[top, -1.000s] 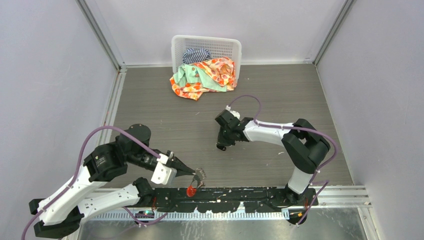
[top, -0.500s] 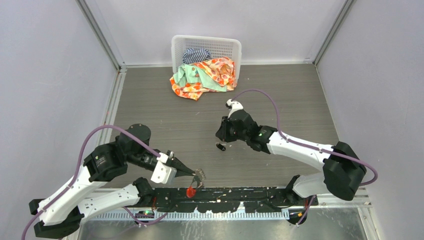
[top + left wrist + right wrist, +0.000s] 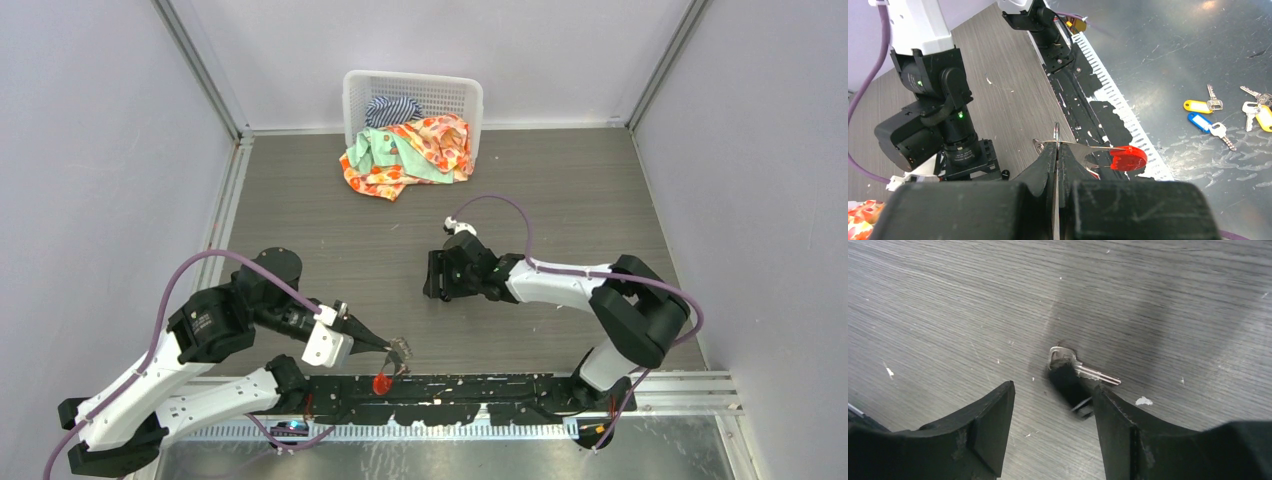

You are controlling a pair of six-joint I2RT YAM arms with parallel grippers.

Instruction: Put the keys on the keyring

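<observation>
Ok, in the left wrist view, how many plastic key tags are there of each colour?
Red tag, on the keyring: 1
Yellow tags: 2
Blue tag: 1
Total: 4

Matt wood grain, scuffed steel, glossy red plastic.

Here's the table (image 3: 948,300): a grey wood-grain surface, matt, speckled with pale flecks. On it the black-tagged key (image 3: 1083,371) shows a bright bare-metal blade and a dull black plastic tag. The right gripper (image 3: 1052,390) has matt black plastic fingers (image 3: 985,430), faintly scuffed. Over at the left gripper (image 3: 1056,146), it's the same matt black, rubbed grey along the edges. The keyring (image 3: 1056,131) is thin silvery metal with a glossy, translucent red plastic tag (image 3: 1128,156). Past the table edge lies a dark steel sheet (image 3: 1198,45), shiny and heavily scratched. At the back, a white plastic lattice basket (image 3: 440,92) spills soft printed cloth (image 3: 410,150).
</observation>
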